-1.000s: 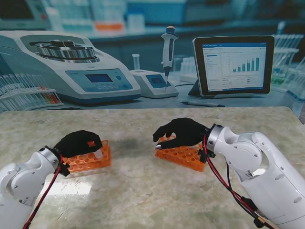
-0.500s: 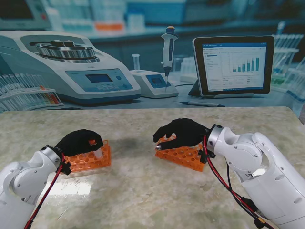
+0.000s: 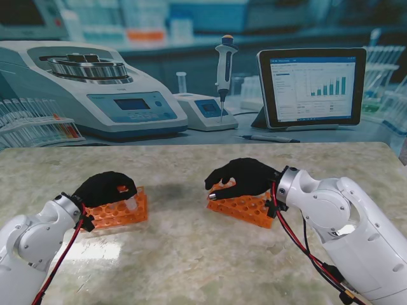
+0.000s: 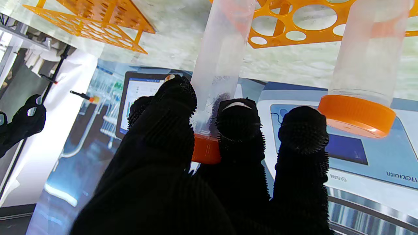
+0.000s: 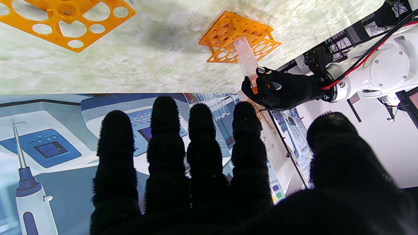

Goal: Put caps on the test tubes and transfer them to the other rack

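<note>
A capped test tube (image 4: 219, 62) stands in the left orange rack (image 3: 121, 213) on the tabletop (image 3: 191, 254), the left hand (image 3: 105, 189) pinching it just under its orange cap. The right hand (image 3: 245, 175) hovers spread above the right rack (image 3: 245, 208). Lift the tube straight up, grip firm, until it clears the left rack.

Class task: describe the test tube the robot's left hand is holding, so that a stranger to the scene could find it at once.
Start at the orange rack on the table's left. The black left hand above it grips a clear tube by its orange cap. Its capped neighbour stands untouched beside it.
</note>
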